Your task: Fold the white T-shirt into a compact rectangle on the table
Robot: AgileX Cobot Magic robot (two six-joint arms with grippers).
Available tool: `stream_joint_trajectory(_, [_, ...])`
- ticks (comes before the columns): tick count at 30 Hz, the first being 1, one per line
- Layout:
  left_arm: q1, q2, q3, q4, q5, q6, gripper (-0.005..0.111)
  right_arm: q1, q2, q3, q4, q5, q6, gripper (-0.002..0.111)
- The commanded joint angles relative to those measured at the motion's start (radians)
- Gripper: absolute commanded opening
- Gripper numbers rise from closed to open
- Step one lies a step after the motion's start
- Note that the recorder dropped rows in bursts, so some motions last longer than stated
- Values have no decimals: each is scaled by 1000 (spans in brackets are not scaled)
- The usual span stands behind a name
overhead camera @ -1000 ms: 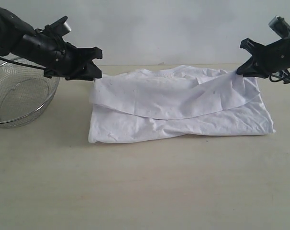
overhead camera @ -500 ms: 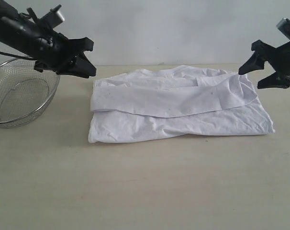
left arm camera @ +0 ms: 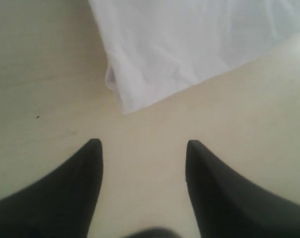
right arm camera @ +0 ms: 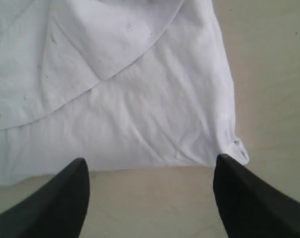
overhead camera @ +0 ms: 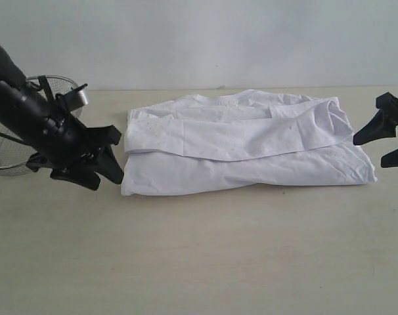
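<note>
Nearest to me is a stretch of bare pale tabletop; there is just the one table (overhead camera: 199,262), and it carries everything here.

Further in lies a single white T-shirt (overhead camera: 251,151), roughly in the middle of the table and a little to the right. It is folded into a wide, flattish block. Its front edge runs nearly straight, and an upper layer with a curved hem lies folded over the back half. The cloth is rumpled at the right rear corner.

I count two grippers, one at each end of the shirt. The left gripper (overhead camera: 119,157) sits low at the shirt's near left corner. Its two black fingers are spread apart with nothing between them, and the tips are just beside the cloth; in its wrist view (left arm camera: 143,144) the corner lies just ahead of them, apart from both. The right gripper (overhead camera: 370,152) hangs just off the shirt's right edge, its two fingers spread wide and gripping nothing. Its own camera (right arm camera: 150,158) looks down on the shirt's corner.

Behind the left arm stands one wire-mesh bowl (overhead camera: 58,84), partly hidden. Beyond it all is a plain pale wall (overhead camera: 219,39).
</note>
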Motion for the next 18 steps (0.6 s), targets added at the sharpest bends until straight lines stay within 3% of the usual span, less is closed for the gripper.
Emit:
stream_joint_trajectory(1, [-4, -6, 83, -90, -139, 77, 50, -3, -16, 9, 10, -53, -30, 63])
stream_joint_trajectory(5, [-4, -4, 104, -171, -219, 151, 50, -3, -2, 9, 10, -69, -43, 63])
stream_joint_trajectory(12, [-4, 60, 104, -206, -259, 186, 50, -3, 45, 9, 19, -99, -70, 63])
stream_joint_trajectory(18, [-4, 110, 104, -340, -292, 278, 50, 10, 90, 9, 42, -99, -91, 63])
